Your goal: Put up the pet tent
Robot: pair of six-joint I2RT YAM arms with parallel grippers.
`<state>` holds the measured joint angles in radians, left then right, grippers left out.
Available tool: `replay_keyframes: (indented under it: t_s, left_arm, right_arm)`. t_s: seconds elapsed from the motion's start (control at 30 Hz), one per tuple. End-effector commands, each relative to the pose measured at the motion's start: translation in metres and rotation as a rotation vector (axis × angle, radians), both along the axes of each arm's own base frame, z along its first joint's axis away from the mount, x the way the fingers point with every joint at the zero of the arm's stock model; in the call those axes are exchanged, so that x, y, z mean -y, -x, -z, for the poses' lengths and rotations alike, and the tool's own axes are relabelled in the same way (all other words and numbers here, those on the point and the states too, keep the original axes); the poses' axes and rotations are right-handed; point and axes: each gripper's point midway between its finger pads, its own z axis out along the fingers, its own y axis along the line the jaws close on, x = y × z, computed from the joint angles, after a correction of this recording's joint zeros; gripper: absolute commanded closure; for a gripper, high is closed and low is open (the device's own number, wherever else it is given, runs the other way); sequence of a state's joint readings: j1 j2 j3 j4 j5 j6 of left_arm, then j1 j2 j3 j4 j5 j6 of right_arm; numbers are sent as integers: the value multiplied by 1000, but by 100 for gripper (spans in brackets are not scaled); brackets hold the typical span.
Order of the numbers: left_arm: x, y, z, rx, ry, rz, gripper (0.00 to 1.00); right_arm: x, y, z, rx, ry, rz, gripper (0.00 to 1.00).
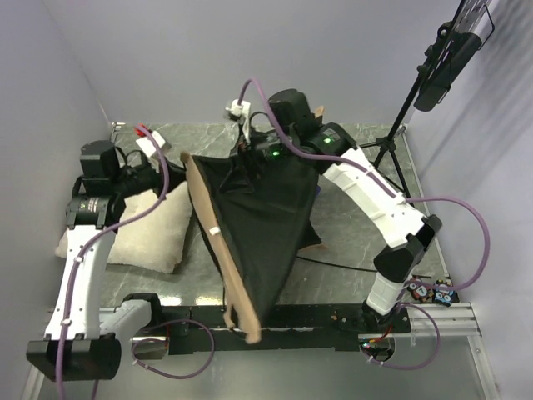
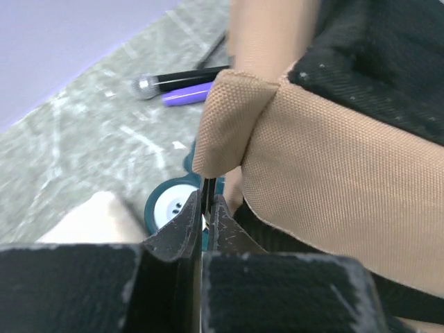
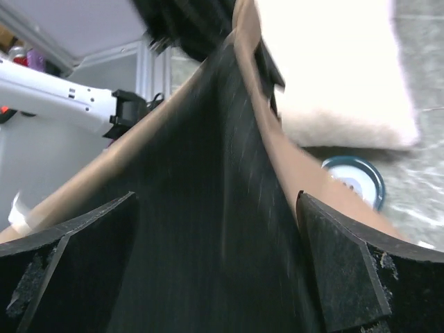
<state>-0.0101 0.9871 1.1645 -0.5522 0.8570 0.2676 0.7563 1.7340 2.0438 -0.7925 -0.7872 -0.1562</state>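
The pet tent (image 1: 258, 225) lies tipped over mid-table, its black base turned up and tan fabric along its edges. My left gripper (image 1: 178, 170) is at its far left corner. In the left wrist view that gripper (image 2: 206, 201) is shut on a thin dark pole (image 2: 207, 184) that runs up into the tan corner sleeve (image 2: 232, 118). My right gripper (image 1: 252, 152) is at the tent's far top edge. It stands wide open (image 3: 216, 201) over the black base fabric (image 3: 208, 229), and its pads are apart from the cloth.
A cream pillow (image 1: 151, 229) lies left of the tent, under the left arm. A teal-rimmed white disc (image 2: 168, 208) sits on the marble table near the tent corner. A black and a purple pen (image 2: 186, 87) lie farther back. A tripod (image 1: 398, 125) stands at the back right.
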Motion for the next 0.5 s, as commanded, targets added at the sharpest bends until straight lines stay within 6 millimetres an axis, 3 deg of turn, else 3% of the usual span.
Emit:
replay_keyframes:
  t_s: [0.0, 0.1, 0.47]
  left_arm:
    - [-34, -35, -15, 68, 25, -83, 99]
    - [-56, -49, -2, -4, 74, -145, 99]
    - [-132, -82, 35, -111, 94, -488, 99]
  right_arm:
    - [37, 6, -59, 98, -111, 75, 0]
    - [56, 9, -66, 135, -112, 116, 0]
    - [124, 33, 20, 164, 96, 191, 0]
